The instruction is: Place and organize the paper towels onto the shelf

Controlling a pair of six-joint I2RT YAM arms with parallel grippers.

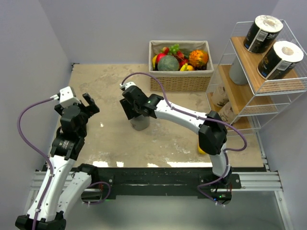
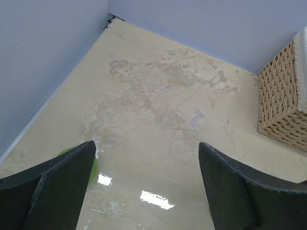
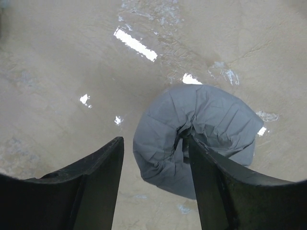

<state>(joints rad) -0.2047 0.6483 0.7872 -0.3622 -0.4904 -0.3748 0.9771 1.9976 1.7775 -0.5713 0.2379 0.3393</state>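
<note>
A grey-wrapped paper towel roll (image 1: 140, 124) (image 3: 206, 120) stands on end on the table. My right gripper (image 1: 134, 113) (image 3: 153, 140) is down over it. One finger is in the core hole and the other stands outside the roll's wall with a gap, so it is open. The white wire shelf (image 1: 249, 91) stands at the right. Two black rolls (image 1: 262, 33) (image 1: 280, 59) stand on end on its top board, a grey roll (image 1: 237, 73) is on the middle board, and tan rolls (image 1: 221, 97) sit lower. My left gripper (image 1: 89, 103) (image 2: 146, 144) hangs open and empty at the left.
A wicker fruit basket (image 1: 180, 80) (image 2: 280, 105) stands at the back, left of the shelf. A yellow fruit (image 1: 201, 150) lies by the right arm's elbow. Something green (image 2: 93, 168) peeks out behind my left finger. Walls close in at the left and back.
</note>
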